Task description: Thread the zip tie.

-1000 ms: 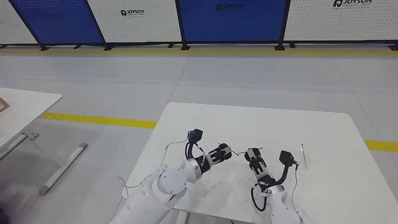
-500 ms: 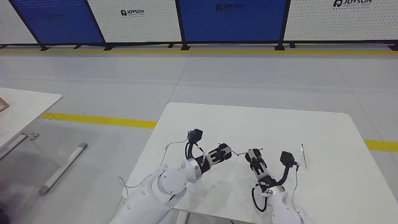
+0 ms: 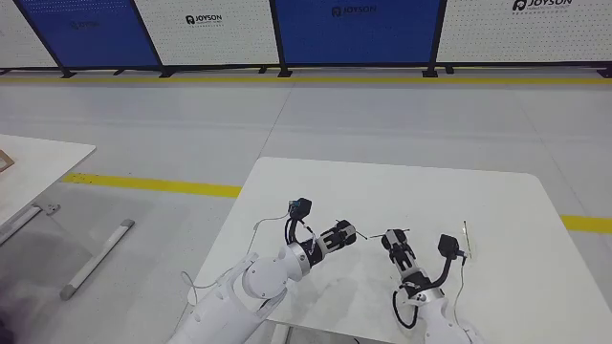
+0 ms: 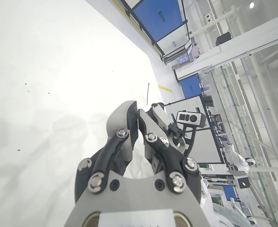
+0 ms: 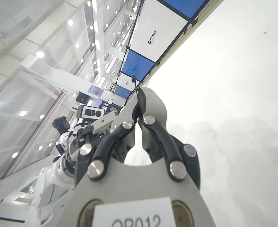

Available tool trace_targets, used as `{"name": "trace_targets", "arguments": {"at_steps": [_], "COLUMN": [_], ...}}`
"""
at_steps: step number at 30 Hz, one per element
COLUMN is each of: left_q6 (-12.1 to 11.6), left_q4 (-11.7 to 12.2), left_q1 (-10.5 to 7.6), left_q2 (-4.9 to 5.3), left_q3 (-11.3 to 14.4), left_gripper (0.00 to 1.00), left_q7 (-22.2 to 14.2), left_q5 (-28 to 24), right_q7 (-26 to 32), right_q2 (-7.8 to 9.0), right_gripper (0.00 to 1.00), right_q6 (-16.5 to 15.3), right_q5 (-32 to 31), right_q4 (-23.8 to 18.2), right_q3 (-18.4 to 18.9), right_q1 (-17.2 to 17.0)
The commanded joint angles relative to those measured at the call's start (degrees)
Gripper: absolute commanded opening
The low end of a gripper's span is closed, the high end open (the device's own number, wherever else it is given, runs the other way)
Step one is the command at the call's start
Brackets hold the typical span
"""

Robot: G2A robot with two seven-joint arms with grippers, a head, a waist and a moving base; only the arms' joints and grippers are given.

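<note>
Currently: white table (image 3: 287,191), both arms low over its near half, grippers facing each other and near but not touching.

Left gripper (image 4: 137,114): fingers pressed together. From above a thin dark strand sticks out of its tip toward the other arm. Probably the tail of a second zip tie, but the strand is too fine to be sure.

Right gripper (image 5: 139,96): fingers clamped on the zip tie (image 5: 134,81), just below the head. The head stands clear past the fingertips, its strap running down between the pads.

Spare zip tie (image 3: 466,234): lies flat on the table out beyond the right gripper, toward the table's right edge, untouched.

Count: 1 table, 2 grippers (both closed), 3 zip ties (2 held, 1 lying loose).

Judgement: tail not yet through the head; alignment step in hand.

Risks:
- Tail is limp and thin; if it droops or springs sideways it will miss the small slot and slide past the head.
- Head is held close under the slot; any twist of the strap in the pads turns the opening away from the tail.
- Pushing against a misaligned slot could buckle the tail or pull it out of the left fingers.
- Grippers are close; a coarse approach could knock them together.
</note>
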Motion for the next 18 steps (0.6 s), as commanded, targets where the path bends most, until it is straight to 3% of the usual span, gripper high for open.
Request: {"name": "trace_targets", "arguments": {"at_steps": [1,18], "left_q6": [0.0,0.0], "left_q4": [0.0,0.0], "left_q1": [0.0,0.0], "left_q2": [0.0,0.0], "left_q3": [0.0,0.0], "left_gripper": [0.0,0.0], "left_q7": [0.0,0.0], "left_q5": [0.0,0.0], "right_q7": [0.5,1.2], "right_q2": [-0.01,-0.11], "right_gripper": [0.0,0.0], "right_q6": [0.2,0.1], "right_q5": [-0.2,0.2], "right_q4": [0.0,-0.4], "right_q3": [-0.1,0.5], "right_q1": [0.0,-0.5]}}
